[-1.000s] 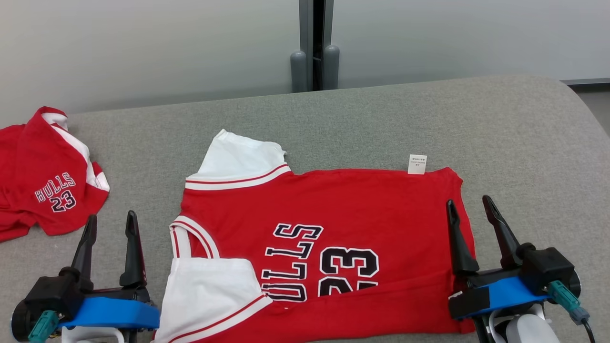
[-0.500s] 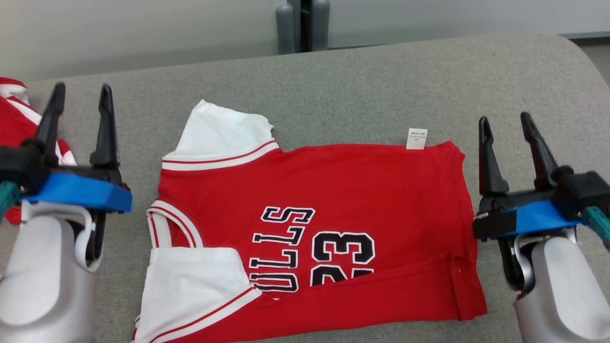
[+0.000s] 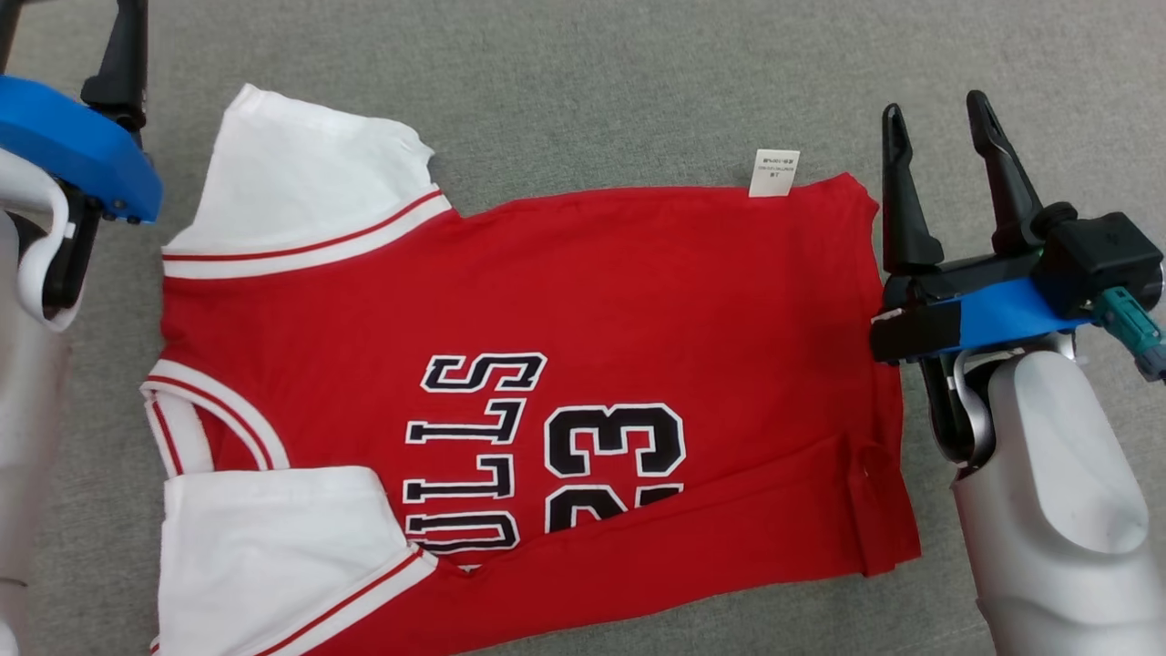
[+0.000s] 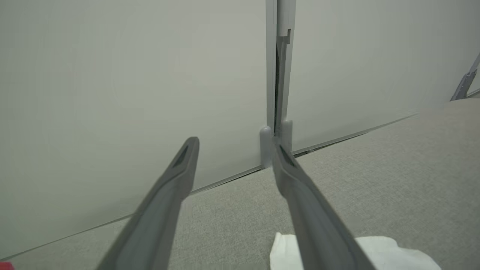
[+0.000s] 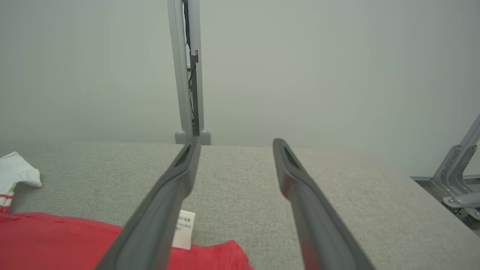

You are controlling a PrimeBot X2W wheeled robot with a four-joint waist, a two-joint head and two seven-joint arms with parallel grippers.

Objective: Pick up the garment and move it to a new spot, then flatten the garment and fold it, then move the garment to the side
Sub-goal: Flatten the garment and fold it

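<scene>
Nearest the robot, a pale right forearm (image 3: 1048, 510) rises at the lower right of the head view, and the garment (image 3: 638, 292), a red jersey, lies spread flat on the grey cloth-covered table (image 3: 592, 82). Its collar end points to the robot's left and its hem end to the right. The near white sleeve (image 3: 273, 538) lies folded onto the red body. A strip of red cloth along the near edge covers the bottom of the black-and-white lettering (image 3: 547, 446).

Farther back, the right gripper (image 3: 933, 103) stands just beside the hem end, its mount overlapping the red edge in the head view; whether it touches the cloth cannot be told. Its two dark fingers are spread with nothing between them. The left gripper (image 4: 234, 144) stands beside the far white sleeve (image 3: 310, 173), fingers likewise spread and empty; that sleeve shows beneath one finger in the left wrist view. A small white label (image 3: 774, 173) juts from the garment's far edge.

Beyond the table's far edge stands a pale wall (image 5: 337, 75), divided by a grey vertical post (image 5: 189, 75).
</scene>
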